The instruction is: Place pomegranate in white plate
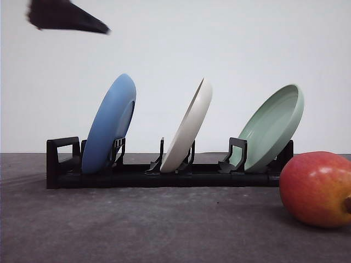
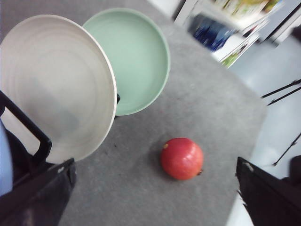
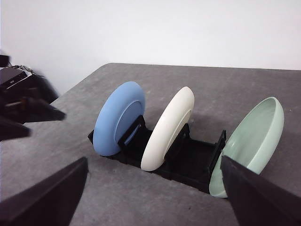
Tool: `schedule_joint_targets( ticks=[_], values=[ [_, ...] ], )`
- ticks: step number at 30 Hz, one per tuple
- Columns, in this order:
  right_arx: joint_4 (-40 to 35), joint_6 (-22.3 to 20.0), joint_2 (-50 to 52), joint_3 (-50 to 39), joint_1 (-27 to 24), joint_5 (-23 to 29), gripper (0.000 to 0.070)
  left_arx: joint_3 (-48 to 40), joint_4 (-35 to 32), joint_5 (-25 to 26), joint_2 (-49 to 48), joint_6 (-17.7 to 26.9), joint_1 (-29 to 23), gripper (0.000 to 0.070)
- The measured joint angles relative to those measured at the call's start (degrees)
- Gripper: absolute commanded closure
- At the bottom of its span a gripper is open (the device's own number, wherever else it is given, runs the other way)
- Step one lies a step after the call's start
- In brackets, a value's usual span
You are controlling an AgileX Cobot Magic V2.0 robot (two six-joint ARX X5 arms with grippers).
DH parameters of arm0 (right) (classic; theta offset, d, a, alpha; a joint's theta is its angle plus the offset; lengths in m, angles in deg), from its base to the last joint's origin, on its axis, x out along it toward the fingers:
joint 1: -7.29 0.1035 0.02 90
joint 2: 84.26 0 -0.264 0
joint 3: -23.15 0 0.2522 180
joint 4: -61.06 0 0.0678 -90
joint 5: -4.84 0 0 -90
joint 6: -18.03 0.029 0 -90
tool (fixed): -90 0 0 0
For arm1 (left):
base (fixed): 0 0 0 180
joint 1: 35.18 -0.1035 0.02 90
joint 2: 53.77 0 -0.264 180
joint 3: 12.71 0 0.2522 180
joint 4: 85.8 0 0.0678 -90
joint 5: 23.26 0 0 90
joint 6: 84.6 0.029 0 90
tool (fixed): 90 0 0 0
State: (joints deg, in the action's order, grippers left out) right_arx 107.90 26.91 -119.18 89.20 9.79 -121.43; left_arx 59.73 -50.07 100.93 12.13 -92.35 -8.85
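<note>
The pomegranate (image 1: 318,189), red fading to orange, lies on the grey table at the front right, in front of the rack's right end. In the left wrist view the pomegranate (image 2: 182,158) sits apart from the plates, between and beyond the fingers of my open, empty left gripper (image 2: 154,170). The white plate (image 1: 189,129) leans upright in the middle slot of a black rack (image 1: 164,175); its ridged inside shows in the left wrist view (image 2: 56,89). My right gripper (image 3: 154,162) is open and empty, facing the rack and the white plate (image 3: 169,127) from a distance.
A blue plate (image 1: 112,123) stands in the rack's left slot and a pale green plate (image 1: 274,126) in the right one. A dark part of the left arm (image 1: 66,16) hangs high at the left. The table edge (image 2: 244,155) runs close beyond the fruit.
</note>
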Motion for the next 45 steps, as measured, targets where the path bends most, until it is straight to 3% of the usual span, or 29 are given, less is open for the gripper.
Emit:
schedule_joint_targets(
  ticks=[6, 14, 24, 27, 32, 38, 45],
  values=[
    [0.0, 0.8, 0.0, 0.0, 0.0, 0.0, 0.0127, 10.4, 1.5, -10.1, 13.1, 0.0, 8.0, 0.0034],
    [0.0, 1.1, 0.0, 0.0, 0.0, 0.0, 0.0127, 27.1, 6.2, -20.6, 29.0, 0.2, 12.9, 0.0034],
    [0.0, 1.1, 0.0, 0.0, 0.0, 0.0, 0.0127, 31.8, 6.5, -23.8, 39.9, 0.3, 13.6, 0.0039],
    [0.0, 1.1, 0.0, 0.0, 0.0, 0.0, 0.0127, 31.8, 6.3, -23.8, 41.0, 0.3, 13.7, 0.0146],
    [0.0, 1.8, 0.0, 0.0, 0.0, 0.0, 0.0127, 31.9, 5.9, -23.8, 41.1, 0.6, 14.5, 0.0457],
    [0.0, 2.1, 0.0, 0.0, 0.0, 0.0, 0.0127, 31.9, 6.2, -24.0, 41.1, 0.7, 15.0, 0.07],
    [0.0, 2.1, 0.0, 0.0, 0.0, 0.0, 0.0127, 31.9, 6.2, -24.5, 41.1, 0.7, 15.0, 0.07]
  ],
)
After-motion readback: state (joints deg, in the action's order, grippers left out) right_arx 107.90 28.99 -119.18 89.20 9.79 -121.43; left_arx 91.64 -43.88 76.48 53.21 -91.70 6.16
